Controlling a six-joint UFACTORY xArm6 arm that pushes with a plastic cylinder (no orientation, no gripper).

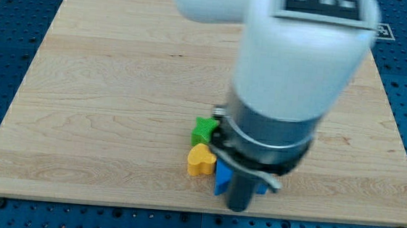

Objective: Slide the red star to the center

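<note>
The arm (294, 70) fills the middle and the view's right of the picture, a blurred white body over a dark collar, and it hides much of the wooden tabletop (103, 91) beneath it. It ends in a dark rod and has no fingers, so there is nothing to be apart, together or clamped.

The yellow heart (200, 159) serves as the landmark. It lies near the tabletop's lower edge, a little to the view's left of the rod. The green star (204, 130) sits just toward the view's top of the heart, very close to it; whether they touch cannot be made out. The blue block (222, 178) is just to the view's right of the heart and slightly lower, seemingly touching it, and the rod covers its right part, so its shape is unclear (a sliver of blue also shows on the rod's far side).

The tip (238, 208) is to the lower right of the heart, past the blue block and right against it, close to the tabletop's lower edge. The arm's collar overhangs the star's right side.

The red star does not show; where it lies relative to the heart cannot be told, as the arm blocks the ground to the heart's right and above.
</note>
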